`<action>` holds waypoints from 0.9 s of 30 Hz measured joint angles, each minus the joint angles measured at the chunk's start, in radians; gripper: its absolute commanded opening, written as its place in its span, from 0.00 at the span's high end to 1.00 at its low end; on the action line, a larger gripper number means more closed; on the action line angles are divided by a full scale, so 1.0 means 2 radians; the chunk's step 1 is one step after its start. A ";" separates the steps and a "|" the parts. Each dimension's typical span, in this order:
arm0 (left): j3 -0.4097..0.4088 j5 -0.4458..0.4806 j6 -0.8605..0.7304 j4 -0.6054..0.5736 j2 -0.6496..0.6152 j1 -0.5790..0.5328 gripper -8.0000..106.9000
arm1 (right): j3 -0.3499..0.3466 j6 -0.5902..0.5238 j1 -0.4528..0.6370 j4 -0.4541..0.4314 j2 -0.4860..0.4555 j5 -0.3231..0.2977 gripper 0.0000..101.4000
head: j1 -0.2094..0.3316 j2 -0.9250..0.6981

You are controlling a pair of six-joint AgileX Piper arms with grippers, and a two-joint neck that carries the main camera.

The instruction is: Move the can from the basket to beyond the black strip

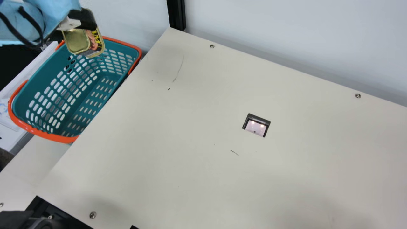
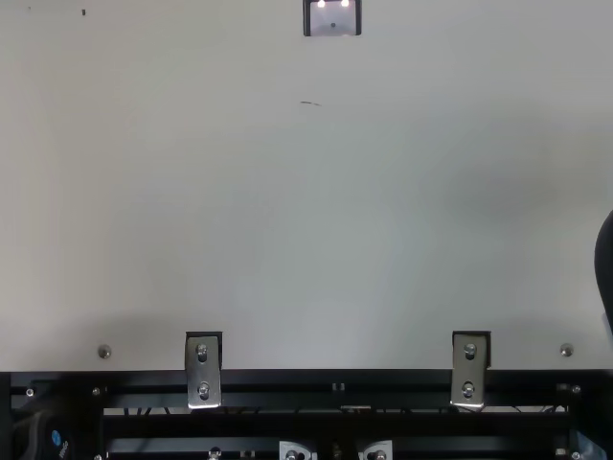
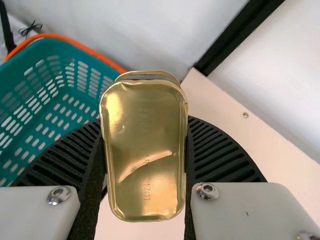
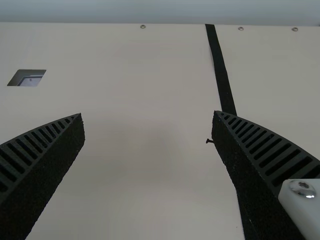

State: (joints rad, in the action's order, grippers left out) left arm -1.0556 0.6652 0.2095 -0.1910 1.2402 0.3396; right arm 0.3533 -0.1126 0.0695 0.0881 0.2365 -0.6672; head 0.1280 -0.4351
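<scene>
In the main view my left gripper (image 1: 83,23) is at the upper left, over the far end of the teal basket (image 1: 76,92). It holds the gold-bottomed can (image 1: 95,44) above the rim. The left wrist view has the can (image 3: 145,155) squeezed between both ribbed fingers of my left gripper (image 3: 145,150), with the basket (image 3: 55,105) beyond. My right gripper (image 4: 148,117) stands open and empty over the table in the right wrist view. The black strip (image 4: 222,75) runs across the table there, partly behind one finger.
The cream table (image 1: 190,159) has a small square cutout (image 1: 256,125) and screws along its edges. A black post (image 1: 176,14) rises at its far corner. Metal brackets (image 2: 203,369) sit on the near edge. Part of a black arm (image 2: 604,268) shows at the top view's right side.
</scene>
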 measured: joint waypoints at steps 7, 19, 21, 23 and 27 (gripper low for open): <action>0.000 0.000 0.000 0.000 0.000 0.000 0.84 | 0.000 0.000 0.000 0.000 0.000 0.000 0.00 | 0.000 0.000; 0.007 0.004 -0.004 -0.006 -0.007 -0.001 0.84 | 0.000 0.000 0.000 0.000 0.000 0.000 0.00 | 0.000 0.000; 0.016 0.011 -0.003 -0.012 -0.015 -0.006 0.84 | 0.000 0.000 0.000 0.000 0.000 0.000 0.00 | 0.000 0.000; 0.026 0.024 -0.001 -0.017 -0.025 -0.011 0.84 | 0.000 0.000 0.000 0.000 0.000 0.000 0.00 | 0.000 0.000; 0.050 0.054 0.004 -0.029 -0.049 -0.028 0.84 | 0.000 0.000 0.000 0.000 0.000 0.000 0.00 | 0.000 0.000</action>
State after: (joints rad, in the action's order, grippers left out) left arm -0.9550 0.7728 0.2173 -0.2488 1.1425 0.2845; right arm 0.3533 -0.1126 0.0695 0.0881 0.2365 -0.6672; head 0.1280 -0.4351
